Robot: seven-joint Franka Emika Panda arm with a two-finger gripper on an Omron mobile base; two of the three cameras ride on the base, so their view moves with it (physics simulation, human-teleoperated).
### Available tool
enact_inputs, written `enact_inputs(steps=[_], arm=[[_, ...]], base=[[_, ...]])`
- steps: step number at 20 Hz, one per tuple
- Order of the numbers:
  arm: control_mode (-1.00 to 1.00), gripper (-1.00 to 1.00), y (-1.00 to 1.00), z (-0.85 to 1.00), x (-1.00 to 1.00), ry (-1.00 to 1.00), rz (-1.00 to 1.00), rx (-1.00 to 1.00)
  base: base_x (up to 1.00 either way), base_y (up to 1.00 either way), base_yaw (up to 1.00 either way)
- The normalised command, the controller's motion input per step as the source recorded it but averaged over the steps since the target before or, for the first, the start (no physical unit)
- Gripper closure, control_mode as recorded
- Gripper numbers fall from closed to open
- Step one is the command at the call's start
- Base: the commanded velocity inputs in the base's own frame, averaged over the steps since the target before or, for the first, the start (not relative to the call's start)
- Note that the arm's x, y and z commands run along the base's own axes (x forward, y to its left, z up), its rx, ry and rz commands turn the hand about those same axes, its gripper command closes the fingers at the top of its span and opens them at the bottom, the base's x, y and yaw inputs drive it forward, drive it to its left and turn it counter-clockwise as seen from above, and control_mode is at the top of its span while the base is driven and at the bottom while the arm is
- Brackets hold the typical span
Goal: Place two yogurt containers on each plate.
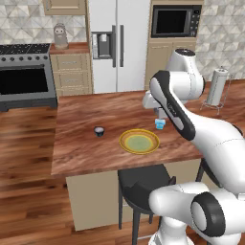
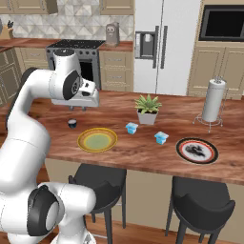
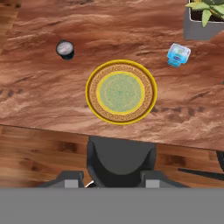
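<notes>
Yellow plate (image 3: 121, 92) bare | right base view adds white plate (image 2: 197, 150) | hand (image 3: 106, 180) open, empty

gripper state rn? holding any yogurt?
gripper: open, holding nothing, high above the yellow-rimmed plate.

You get flat, even rendered light, bright throughout, no clear source. Only soft contact shadows under the yellow-rimmed plate (image 3: 120, 92) and beside it; faint sheen on the counter (image 1: 86, 143) around the plate. No glare, no motion blur. Low resolution softens detail; edges look undistorted.
</notes>
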Motion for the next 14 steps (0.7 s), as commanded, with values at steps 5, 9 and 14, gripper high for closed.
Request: enact_inputs(steps=[5,9,14], arm=[[-1.00,-1.00,-0.01,0.00,-0.03,-0.03,0.00,0.00],[-1.00,-1.00,0.02,-0.07,0.21,-0.01,0.00,0.01],[-1.00,-1.00,0.65,-0.03,0.92,0.04,0.17,0.01]], base=[[0.00,0.00,0.00],[0.00,0.00,0.00],[0.00,0.00,0.00]])
